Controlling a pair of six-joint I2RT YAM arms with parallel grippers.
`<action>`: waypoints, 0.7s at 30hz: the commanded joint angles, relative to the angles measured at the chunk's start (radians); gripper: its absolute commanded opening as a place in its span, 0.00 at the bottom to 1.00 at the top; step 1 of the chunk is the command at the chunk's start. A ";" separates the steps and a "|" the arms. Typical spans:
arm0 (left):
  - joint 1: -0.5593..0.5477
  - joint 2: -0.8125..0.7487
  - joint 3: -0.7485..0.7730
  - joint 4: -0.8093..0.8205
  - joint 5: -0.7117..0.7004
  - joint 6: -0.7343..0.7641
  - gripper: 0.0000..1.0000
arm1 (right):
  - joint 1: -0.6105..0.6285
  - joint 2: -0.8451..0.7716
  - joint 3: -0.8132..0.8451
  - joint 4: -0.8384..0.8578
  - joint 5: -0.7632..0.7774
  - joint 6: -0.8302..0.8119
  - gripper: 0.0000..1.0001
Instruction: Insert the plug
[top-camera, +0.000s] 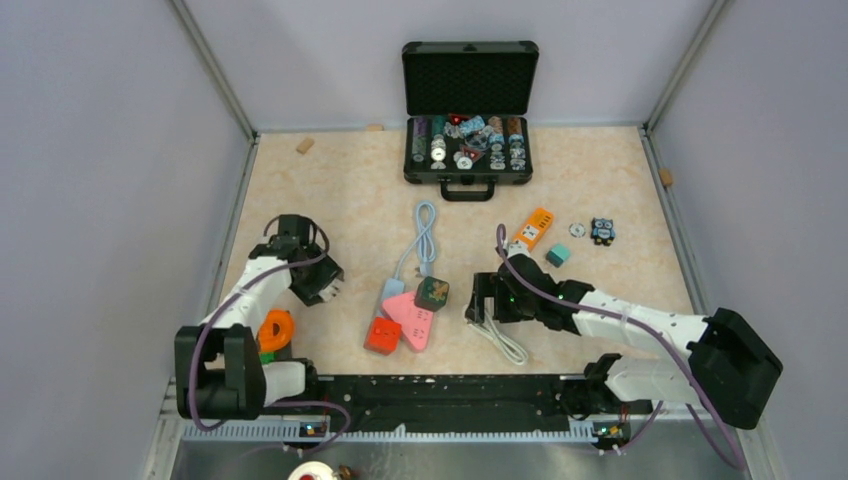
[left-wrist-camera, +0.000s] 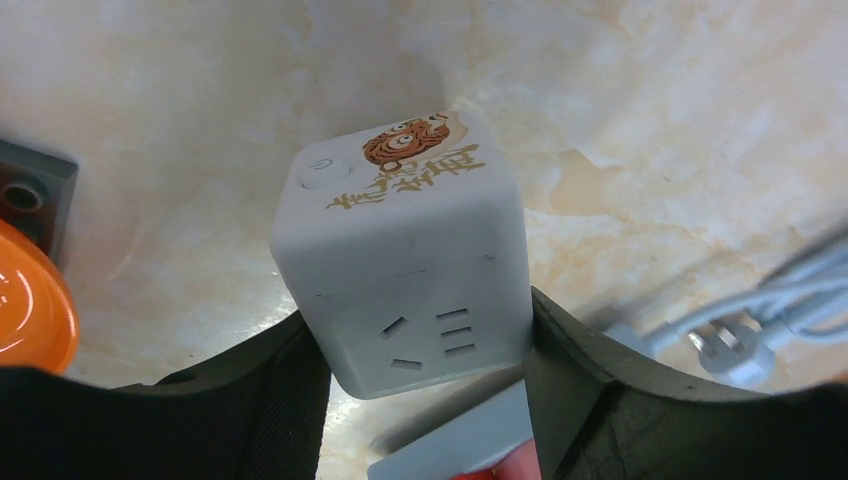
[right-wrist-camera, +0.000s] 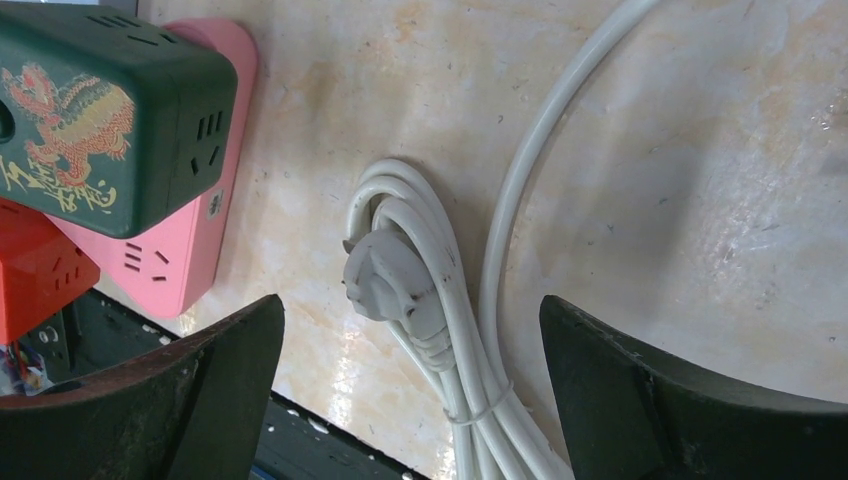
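Note:
A white cube socket (left-wrist-camera: 400, 260) with a tiger sticker sits between the fingers of my left gripper (left-wrist-camera: 425, 315), and both pads press its sides. In the top view that gripper (top-camera: 325, 285) is left of the power strips. A white plug (right-wrist-camera: 385, 275) lies on the table at the end of a tied bundle of white cord (right-wrist-camera: 470, 390). My right gripper (right-wrist-camera: 410, 300) stands wide open over it, one finger on each side and neither touching. From above, the right gripper (top-camera: 478, 300) is just right of the strips, with the white cord (top-camera: 508, 343) below it.
A green cube socket (top-camera: 432, 292), a pink strip (top-camera: 412, 320), a red block (top-camera: 382, 335) and a pale blue strip (top-camera: 391, 292) with its cable (top-camera: 425, 235) cluster mid-table. An orange ring (top-camera: 277, 330) lies by the left arm. An open black case (top-camera: 468, 150) stands at the back.

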 joint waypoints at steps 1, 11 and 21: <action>0.003 -0.121 -0.010 0.079 0.131 0.118 0.17 | -0.010 -0.032 -0.011 0.046 -0.032 0.004 0.96; -0.105 -0.276 -0.023 0.191 0.361 0.263 0.12 | -0.010 -0.088 -0.043 0.116 -0.120 0.009 0.96; -0.328 -0.271 -0.020 0.380 0.572 0.296 0.00 | -0.009 -0.250 -0.118 0.233 -0.240 -0.001 0.99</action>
